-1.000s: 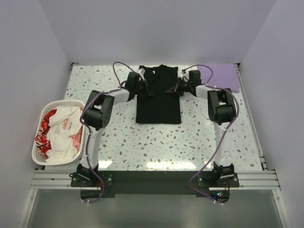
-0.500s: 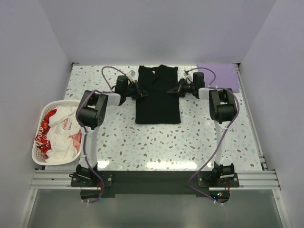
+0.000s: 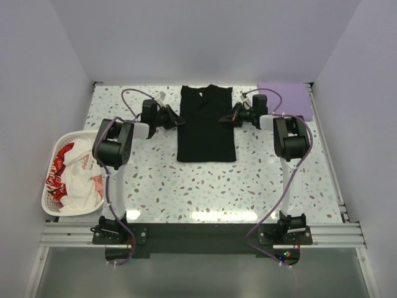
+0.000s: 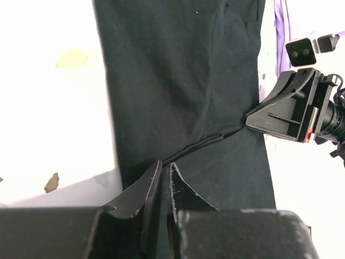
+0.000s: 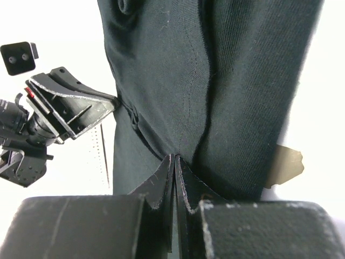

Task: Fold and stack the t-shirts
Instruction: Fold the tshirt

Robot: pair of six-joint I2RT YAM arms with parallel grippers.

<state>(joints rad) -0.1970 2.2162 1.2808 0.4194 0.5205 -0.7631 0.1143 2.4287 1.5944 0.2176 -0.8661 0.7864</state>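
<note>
The black t-shirt [image 3: 207, 133] lies flat as a long, narrow rectangle at the table's middle back. My left gripper [image 3: 181, 121] is at its left edge, and in the left wrist view the jaws [image 4: 166, 164] are pressed together on the black fabric. My right gripper [image 3: 223, 117] is at its right side, jaws [image 5: 175, 157] shut on the fabric. A crease runs across the shirt [image 4: 178, 81] between the two grippers. The lavender t-shirt [image 3: 284, 99] lies folded at the back right corner. The white t-shirt with red lettering [image 3: 74, 167] is crumpled in the basket.
A white slotted plastic basket [image 3: 80, 134] stands at the table's left edge beside the left arm. White walls close the table in at the back and both sides. Purple cables loop over both arms.
The left gripper has moved outward from over the shirt toward its left edge. The left arm has swung left. The shirt now lies flatter.
</note>
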